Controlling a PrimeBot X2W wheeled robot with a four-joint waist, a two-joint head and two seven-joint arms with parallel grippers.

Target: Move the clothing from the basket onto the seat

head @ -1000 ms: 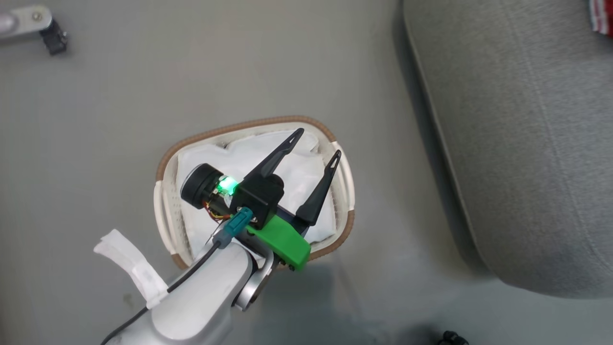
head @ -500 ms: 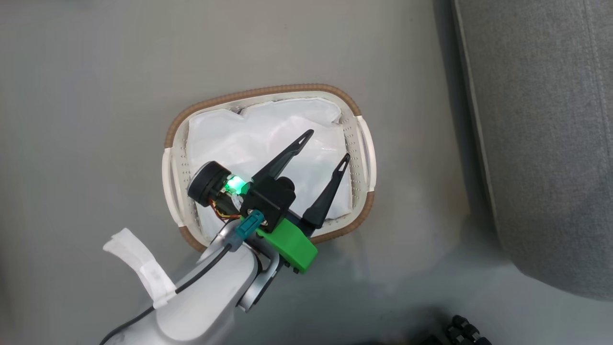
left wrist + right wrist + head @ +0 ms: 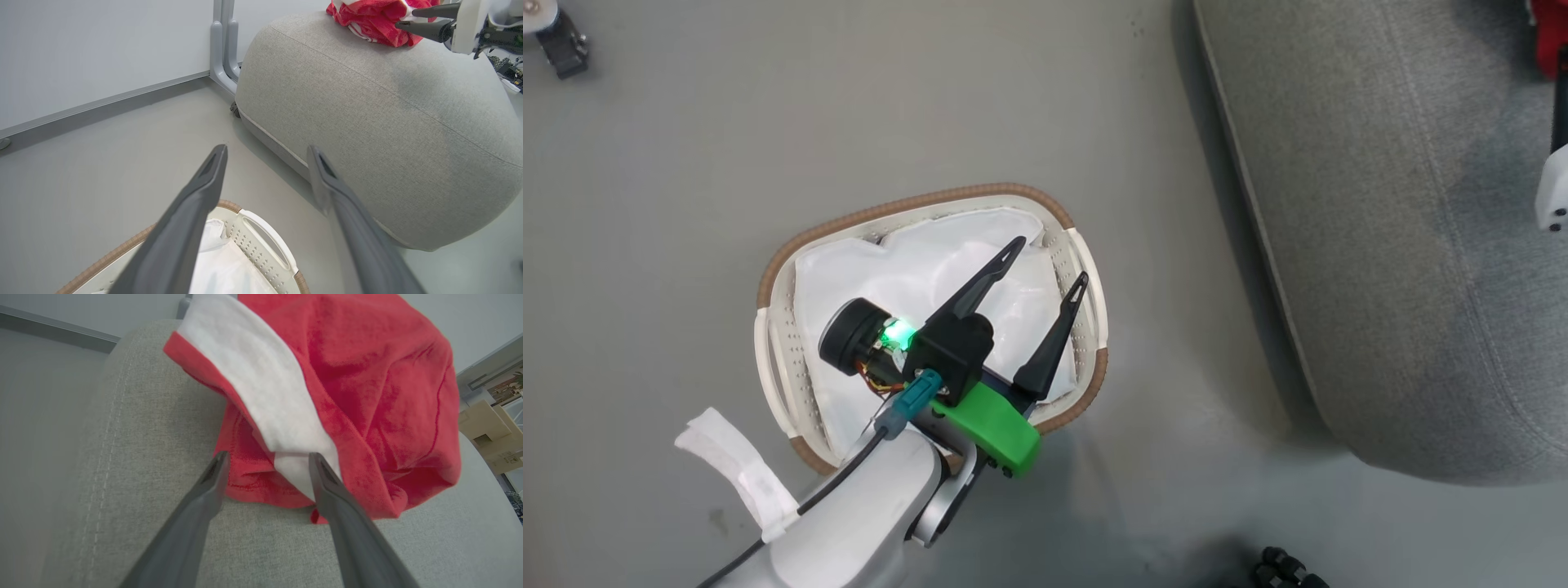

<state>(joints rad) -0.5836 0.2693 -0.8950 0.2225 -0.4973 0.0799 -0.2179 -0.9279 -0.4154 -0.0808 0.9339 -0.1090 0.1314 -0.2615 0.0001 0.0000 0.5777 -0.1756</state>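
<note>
the clothing lies in a red heap on top of the seat, right at the tips of the right tool, and that is what the next move turns on: the heap is straight ahead of that tool. in the right wrist view its 2 fingers stand well apart, 1 on either side of the near hem, and the white band of trim runs away from between them, up and to the left. nothing is pinched; whether the tips brush the cloth i cannot tell. in the left wrist view that tool reaches in level over the seat, pointing at the heap from the side

the left tool hangs over the basket, which stands on the floor near the seat but apart from it. its 2 fingers are spread wide, hold nothing, and slant toward the seat. under them the basket shows its white liner; the arm covers part of the inside, so i can't vouch for all of it

the right arm is by far the nearer, and to my eye the load is delivered; a straight pull back along the fingers' own line should leave the hem where it lies
</note>
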